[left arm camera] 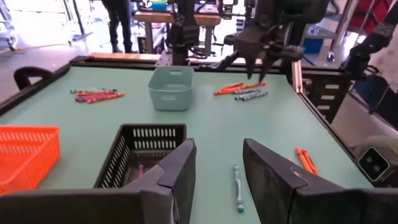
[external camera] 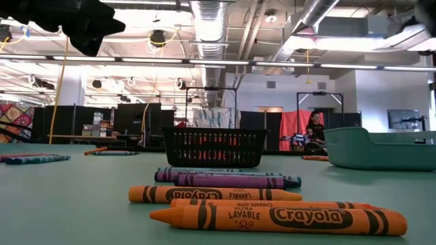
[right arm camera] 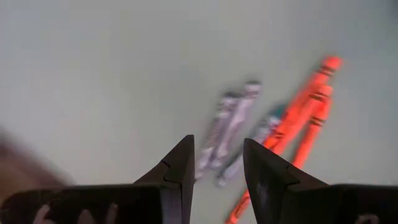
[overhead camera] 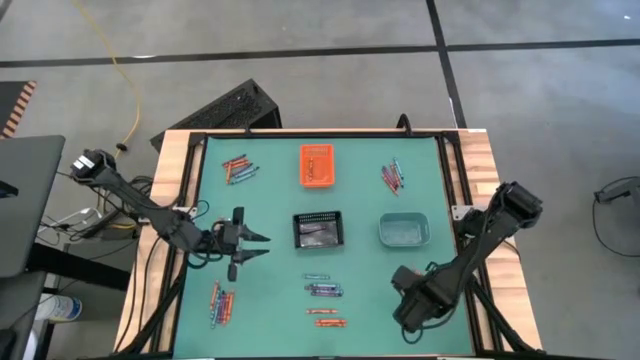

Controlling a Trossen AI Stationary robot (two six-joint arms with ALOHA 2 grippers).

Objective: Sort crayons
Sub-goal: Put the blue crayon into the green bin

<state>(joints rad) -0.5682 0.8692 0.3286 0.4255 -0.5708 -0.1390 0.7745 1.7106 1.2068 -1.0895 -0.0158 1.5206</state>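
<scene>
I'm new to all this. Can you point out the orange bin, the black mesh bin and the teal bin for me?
orange bin (overhead camera: 303,168): high view, on its left wall.
black mesh bin (external camera: 214,146): low view, on its front wall.
teal bin (overhead camera: 404,241): high view, on its near rim.

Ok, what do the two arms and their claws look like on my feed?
Both arms are dark, nearly black, jointed, with bundled black cables along them. The left claw and right claw each have two matte black, wedge-shaped fingers tapering to pointed tips. No markings are visible on them.
</scene>
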